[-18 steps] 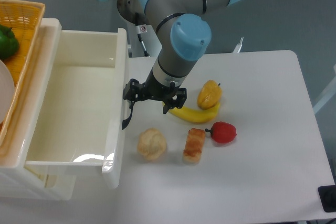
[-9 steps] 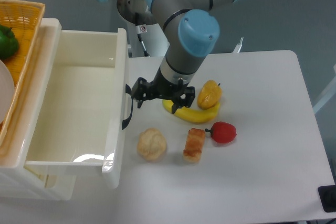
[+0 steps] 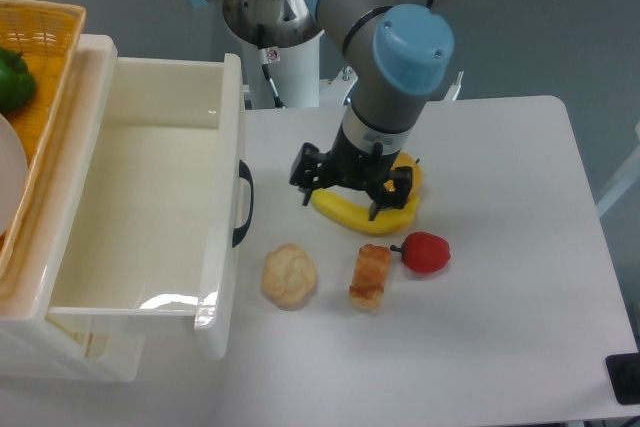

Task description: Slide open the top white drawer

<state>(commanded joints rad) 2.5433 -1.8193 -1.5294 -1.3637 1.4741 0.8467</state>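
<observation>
On the white bench the top white drawer stands pulled out; the claw hangs open over a banana, apart from the handle.

No text, brand, number or sign could be read anywhere. A small red-and-white sticker sat on the arm's white base column, but whatever was printed on it was too small and blurred to make out.

Grey arm, blue caps, black gripper
</observation>
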